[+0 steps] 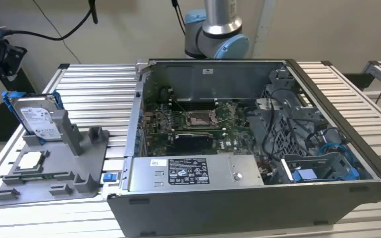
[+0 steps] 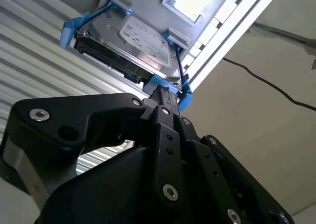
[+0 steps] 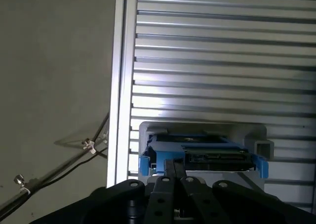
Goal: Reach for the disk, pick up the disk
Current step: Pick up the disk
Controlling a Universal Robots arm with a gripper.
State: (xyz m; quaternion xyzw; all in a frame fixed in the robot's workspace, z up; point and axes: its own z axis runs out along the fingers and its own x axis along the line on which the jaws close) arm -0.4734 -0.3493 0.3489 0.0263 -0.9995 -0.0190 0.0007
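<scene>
We're mid-reach: black gripper (image 2: 162,93), jaws pressed together, hovers near the blue-framed silver-grey metal disk (image 2: 140,39), which isn't lifted yet.

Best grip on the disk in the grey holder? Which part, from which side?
Probably take the disk by its upper end, from above, jaws across its thin thickness: one on the label face, one on the back. It stands on edge, leaning, in the grey holder, whose post covers the lower part; the top end, with the blue frame, stands free. The gripper points at that end.
</scene>
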